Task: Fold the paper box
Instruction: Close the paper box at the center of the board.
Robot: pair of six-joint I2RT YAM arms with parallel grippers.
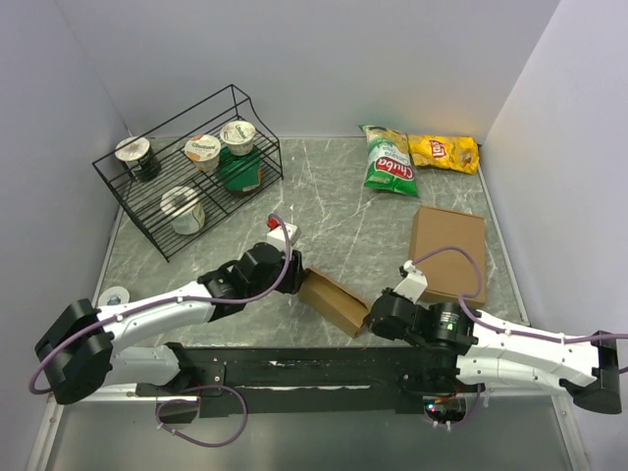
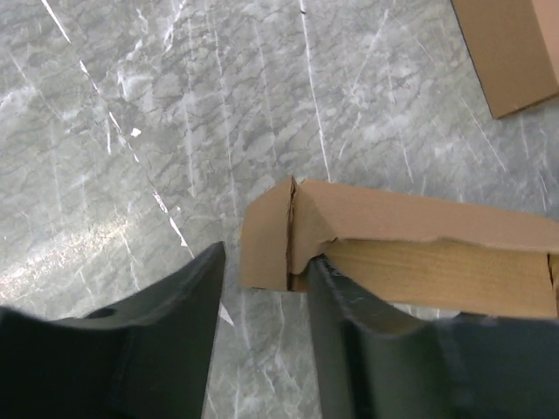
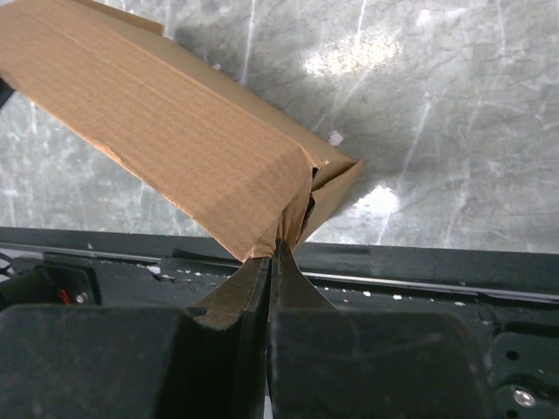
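Wire rack [image 1: 132, 210], black, two-tiered, stands well beyond the left gripper [image 1: 294, 272] in the far corner of the bench [image 1: 334, 211]. It holds four foil-lidded cups: one [image 1: 132, 152] at its outer end, two [image 1: 203, 149] [image 1: 237, 132] side by side on the upper tier, and one [image 1: 182, 206] tipped on the lower tier. A dark green pot [image 1: 238, 172] sits below the pair.

Paper box [image 1: 334, 299] lies between the two grippers, one end at each. It is thin brown kraft with a faint corrugated grain, creased into a long low shape with folded end flaps.

Left gripper: jaws parted around the box's end corner. One finger [image 2: 349, 323] is against the cardboard, the other [image 2: 188, 301] stands apart from it.

Right gripper [image 3: 272, 249]: jaws pressed together, the lower edge of the box's end flap pinched at their tips.

Bench surface is grey stone-patterned with pale veins and a glossy sheen. A flat brown cardboard slab [image 1: 448, 253], plain-edged and rectangular, lies just beyond the right gripper. Farther past it are two crinkled snack bags, one green [image 1: 389, 160] and one yellow [image 1: 444, 151], touching each other.
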